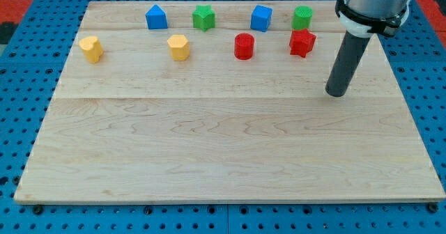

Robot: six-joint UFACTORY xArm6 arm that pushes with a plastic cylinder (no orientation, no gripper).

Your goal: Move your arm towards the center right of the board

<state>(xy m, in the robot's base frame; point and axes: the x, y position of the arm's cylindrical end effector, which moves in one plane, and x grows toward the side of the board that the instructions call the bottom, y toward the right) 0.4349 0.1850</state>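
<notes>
Wooden board (230, 157) carrying eight small blocks

All lie along the frame's upper part: two yellow (91, 49) (179, 47), two blue (156, 17) (261, 17), two green (203, 17) (302, 17), two red (244, 46) (302, 42).

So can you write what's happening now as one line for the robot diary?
tip: right part of board, touching nothing | nearest: red star block, up-left | other blocks: top rows | goal: centre right

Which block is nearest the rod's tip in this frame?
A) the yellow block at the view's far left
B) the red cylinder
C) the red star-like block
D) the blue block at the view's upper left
C: my tip sits on bare board at the view's right, apart from every block, and the red star-like block lies closest, up and to the view's left of it.
</notes>
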